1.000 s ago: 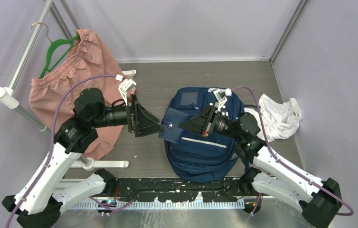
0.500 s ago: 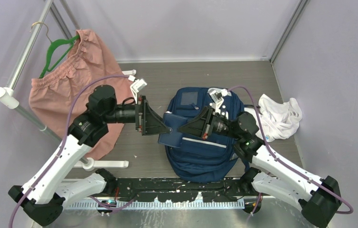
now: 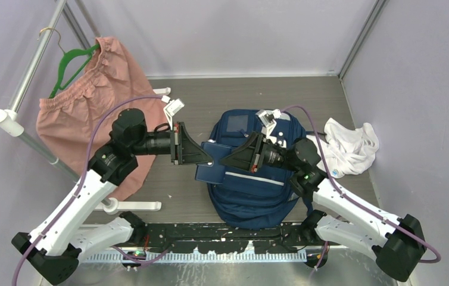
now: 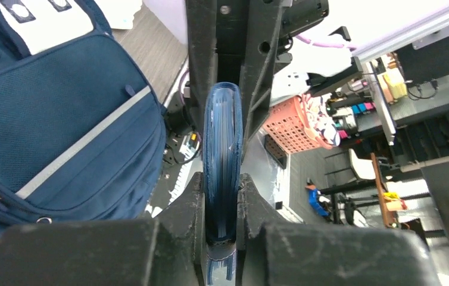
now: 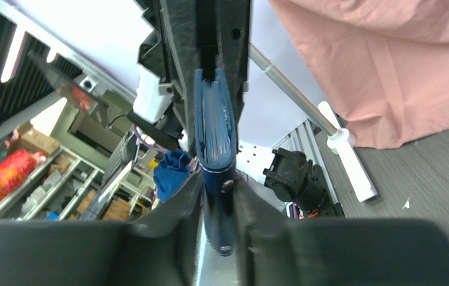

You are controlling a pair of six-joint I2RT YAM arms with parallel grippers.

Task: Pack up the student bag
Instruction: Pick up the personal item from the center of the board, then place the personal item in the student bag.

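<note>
The student bag, a large navy blue fabric backpack [image 3: 252, 193] with white reflective stripes and a white patch on its front pocket, lies flat on the grey bench [image 3: 240, 95], front side up, between my two arms. From above I cannot make out an open compartment, so I cannot tell which pocket is ready to take anything.

Just over the bag's left edge hangs a flat navy blue case [image 3: 209, 174] with a snap tab, held edge-on between both arms. I judge the step in hand to be a hand-over or re-grip of this case before it goes into the bag. To do it well, I would let only one claw go at a time, hold the case level, and find the bag's opening before lowering it.

The left claw [image 3: 208, 161] is closed down tight on the case; its wrist view shows both fingers [image 4: 193, 199] pressed against the thin blue edge [image 4: 222, 149]. The right claw [image 3: 224, 162] is opening at the opposite end, letting go of the case [image 5: 215, 131].

Further out, a pair of pink shorts [image 3: 85, 107] on a green hanger [image 3: 70, 62] hangs at the left, and a crumpled white cloth [image 3: 350, 146] lies just beside the bag on the right.
</note>
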